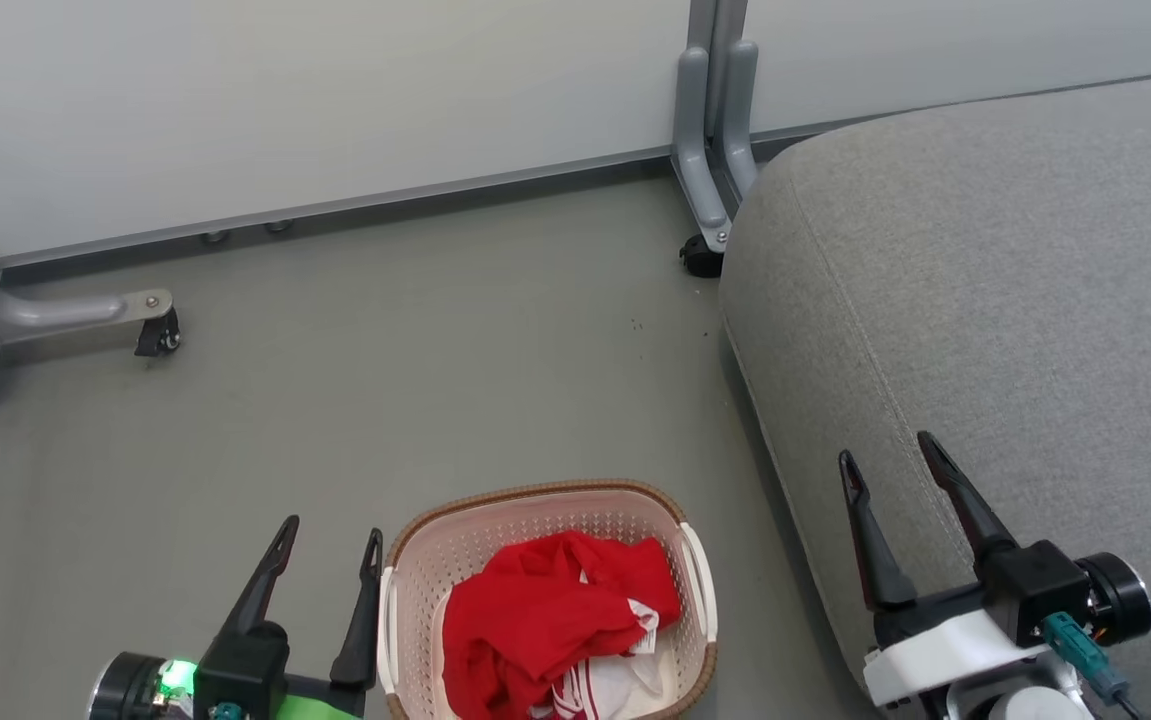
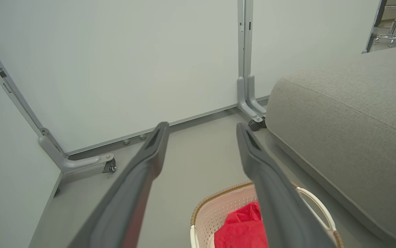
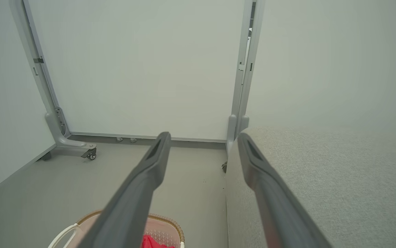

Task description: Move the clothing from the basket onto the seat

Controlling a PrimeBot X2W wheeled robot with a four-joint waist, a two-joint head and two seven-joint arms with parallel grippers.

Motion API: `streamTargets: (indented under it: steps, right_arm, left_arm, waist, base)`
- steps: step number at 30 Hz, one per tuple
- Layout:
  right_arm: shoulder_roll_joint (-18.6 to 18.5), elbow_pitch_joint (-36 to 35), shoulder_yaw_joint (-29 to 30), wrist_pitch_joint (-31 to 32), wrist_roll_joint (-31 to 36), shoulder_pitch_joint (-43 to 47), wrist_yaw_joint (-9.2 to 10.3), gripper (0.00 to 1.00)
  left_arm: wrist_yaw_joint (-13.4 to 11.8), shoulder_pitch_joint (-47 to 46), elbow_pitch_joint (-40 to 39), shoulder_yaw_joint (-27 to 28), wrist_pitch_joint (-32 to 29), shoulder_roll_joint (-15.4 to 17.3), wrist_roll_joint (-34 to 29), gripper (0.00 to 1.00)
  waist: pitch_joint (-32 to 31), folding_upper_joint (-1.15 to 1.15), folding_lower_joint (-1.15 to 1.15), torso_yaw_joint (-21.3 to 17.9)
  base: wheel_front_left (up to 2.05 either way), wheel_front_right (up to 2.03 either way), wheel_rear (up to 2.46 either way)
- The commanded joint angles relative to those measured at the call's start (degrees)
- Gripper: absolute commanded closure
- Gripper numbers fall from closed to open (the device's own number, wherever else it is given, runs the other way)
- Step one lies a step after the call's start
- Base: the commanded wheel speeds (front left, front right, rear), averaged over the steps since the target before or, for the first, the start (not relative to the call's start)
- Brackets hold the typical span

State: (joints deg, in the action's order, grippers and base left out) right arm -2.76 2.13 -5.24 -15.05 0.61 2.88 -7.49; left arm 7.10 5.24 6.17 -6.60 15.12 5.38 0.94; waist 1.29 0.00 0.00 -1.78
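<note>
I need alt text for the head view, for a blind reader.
A red garment lies crumpled in a cream basket on the grey floor, beside a large grey seat at the right. The left gripper is left of the basket and the right gripper over the seat, both open and empty.

Grey floor (image 1: pixel 435 380) w/ basket (image 1: pixel 535 492) & seat (image 1: pixel 985 300) (near each other)

Left gripper (image 1: pixel 333 527): dark tapered fingers (image 1: pixel 260 590), green light (image 1: pixel 175 675) at wrist. Right gripper (image 1: pixel 885 446): white mount (image 1: pixel 935 660), teal plug (image 1: pixel 1070 640).
</note>
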Motion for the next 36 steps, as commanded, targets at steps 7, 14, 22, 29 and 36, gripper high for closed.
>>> streamTargets:
  steps: [7,14,22,29,36]
  right_arm:
    - [-0.20,-2.85,2.46,-0.20,-1.92,-6.72,0.00,0.00]
    - [-0.18,-6.31,4.27,-0.20,-2.52,-12.81,0.00,0.00]
    - [-0.18,-10.42,6.27,-0.20,-2.45,-18.31,0.00,0.00]
    - [-0.17,-13.66,9.78,-0.19,-3.39,-21.08,0.00,0.00]
    - [-0.12,-15.67,11.68,-0.20,-7.54,-23.04,0.00,0.00]
  left_arm:
    - [0.45,-8.92,1.68,-6.42,0.05,4.66,2.23,0.00]
    - [0.47,-18.52,3.91,-15.34,0.05,10.29,4.83,0.00]
    - [0.47,-30.33,9.64,-30.98,0.05,17.48,6.49,0.00]
    - [0.44,-40.98,16.54,-43.51,0.04,20.62,7.56,0.00]
    - [0.43,-47.74,21.79,-50.92,0.05,22.10,8.35,0.00]
  waist:
    - [11.84,0.00,0.00,-1.40]
    - [23.26,0.00,0.00,-2.71]
    - [34.30,0.00,0.00,-4.48]
    - [43.27,0.00,0.00,-5.89]
    - [49.21,0.00,0.00,-7.83]
  base:
    - [0.00,0.00,0.00]
    - [0.00,0.00,0.00]
    - [0.00,0.00,0.00]
    - [0.00,0.00,0.00]
    - [0.00,0.00,0.00]
